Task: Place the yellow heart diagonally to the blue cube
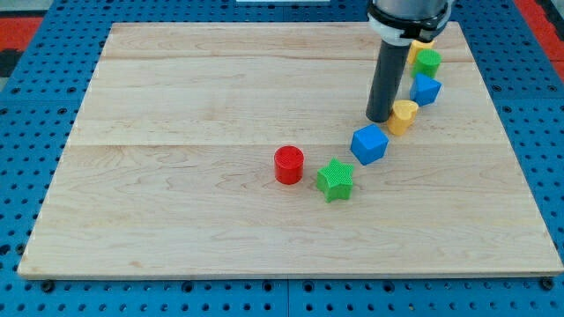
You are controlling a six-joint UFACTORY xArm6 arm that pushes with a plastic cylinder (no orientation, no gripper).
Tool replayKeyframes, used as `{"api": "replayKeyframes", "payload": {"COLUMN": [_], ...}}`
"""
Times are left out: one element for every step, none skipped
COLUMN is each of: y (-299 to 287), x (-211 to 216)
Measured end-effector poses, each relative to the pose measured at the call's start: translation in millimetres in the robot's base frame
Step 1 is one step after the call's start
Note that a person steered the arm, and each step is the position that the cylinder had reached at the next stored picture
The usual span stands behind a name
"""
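Observation:
The yellow heart [404,115] lies right of the board's middle, just up and to the right of the blue cube [369,144]; the two are close, nearly touching at their corners. My tip [380,118] rests on the board right against the heart's left side and just above the cube. The rod rises dark and straight from there to the view's top.
A red cylinder [288,165] and a green star [335,180] lie left of the cube. A second blue block [425,89], a green block [427,61] and a yellow block [418,48] partly behind the rod line up near the board's right upper edge [476,62].

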State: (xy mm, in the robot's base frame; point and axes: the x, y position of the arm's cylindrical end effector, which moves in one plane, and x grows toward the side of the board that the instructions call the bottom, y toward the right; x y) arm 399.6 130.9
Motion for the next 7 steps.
{"api": "replayKeyframes", "payload": {"y": [7.4,8.4,8.4,8.4,11.7,17.8,26.4], "x": [1.6,3.3,13.1,17.2,17.2,12.5,9.4]}}
